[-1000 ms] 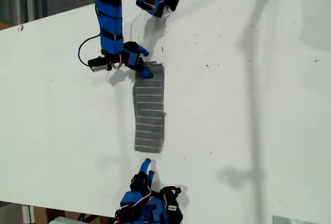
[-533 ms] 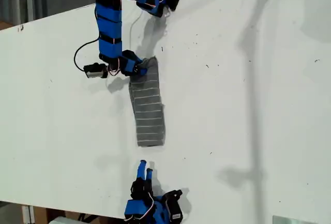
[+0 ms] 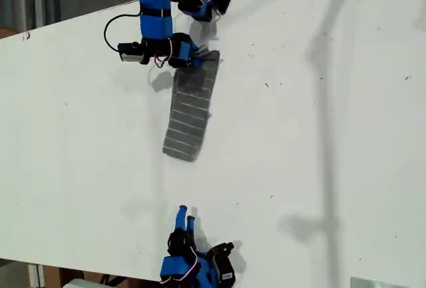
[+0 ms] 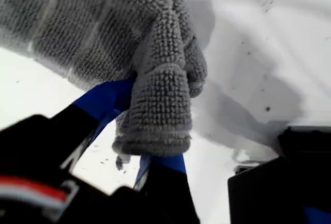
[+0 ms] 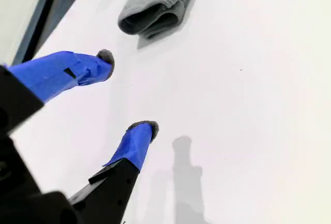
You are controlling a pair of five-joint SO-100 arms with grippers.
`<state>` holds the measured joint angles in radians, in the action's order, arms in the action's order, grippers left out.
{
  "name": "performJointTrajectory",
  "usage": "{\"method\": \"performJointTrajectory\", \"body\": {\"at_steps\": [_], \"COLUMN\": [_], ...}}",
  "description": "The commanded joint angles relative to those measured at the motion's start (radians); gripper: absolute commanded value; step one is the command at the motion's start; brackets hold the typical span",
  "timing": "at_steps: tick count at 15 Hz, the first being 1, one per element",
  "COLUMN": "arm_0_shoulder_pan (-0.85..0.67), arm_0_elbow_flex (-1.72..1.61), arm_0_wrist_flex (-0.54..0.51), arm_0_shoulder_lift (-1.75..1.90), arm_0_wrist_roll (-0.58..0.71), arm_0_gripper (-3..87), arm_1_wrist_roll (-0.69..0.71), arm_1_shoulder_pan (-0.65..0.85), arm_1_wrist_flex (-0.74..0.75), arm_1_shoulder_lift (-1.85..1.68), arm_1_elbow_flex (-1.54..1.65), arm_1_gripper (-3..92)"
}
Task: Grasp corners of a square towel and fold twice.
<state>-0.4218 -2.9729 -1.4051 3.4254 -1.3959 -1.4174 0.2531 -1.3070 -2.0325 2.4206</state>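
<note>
Since half a second earlier, the first gripper had pulled its end of the towel up toward the top of the exterior view and a bit toward that view's right; the towel's free end had dragged along with it, up and toward that view's left, off the spot where it had been lying. Towel was a long folded strip, lying on a slant on the white table, top end raised under the gripper, lower end flat on the surface. First gripper was clamped on the towel's top edge: first wrist view showed a bunched fold of grey cloth pinched between the blue fingers, rest of the cloth hanging beyond. Couldn't tell if it had an actual corner or just the folded edge. Second gripper sat near the bottom edge of the exterior view, well apart from the towel, holding nothing. Second wrist view had its jaws spread, both blue fingers over bare table, grey fuzz on the tips, towel's folded end ahead of them with a clear gap.
</note>
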Motion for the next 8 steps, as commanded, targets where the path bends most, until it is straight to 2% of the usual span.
{"method": "performJointTrajectory", "body": {"at_steps": [1,2,4,6,8], "arm_0_shoulder_pan": [-0.04,-0.055,-0.117,-0.123,-0.132], "arm_0_elbow_flex": [-0.015,-0.035,-0.123,-0.12,-0.124], "arm_0_wrist_flex": [0.035,0.061,0.092,0.089,0.089], "arm_0_shoulder_lift": [-0.008,-0.008,0.023,0.034,0.034], "arm_0_wrist_roll": [0.037,0.061,0.083,0.089,0.092], "arm_0_gripper": [21.7,21.5,21.0,20.6,20.1], "arm_1_wrist_roll": [-0.114,-0.123,-0.057,0.008,0.057], "arm_1_shoulder_pan": [-0.084,-0.087,-0.054,-0.031,-0.014], "arm_1_wrist_flex": [-0.144,-0.221,-0.258,-0.23,-0.285], "arm_1_shoulder_lift": [-0.252,-0.368,-0.488,-0.293,0.025], "arm_1_elbow_flex": [-0.014,-0.032,-0.072,-0.19,-0.423], "arm_1_gripper": [-0.1,-0.1,-0.1,-0.1,-0.1]}}
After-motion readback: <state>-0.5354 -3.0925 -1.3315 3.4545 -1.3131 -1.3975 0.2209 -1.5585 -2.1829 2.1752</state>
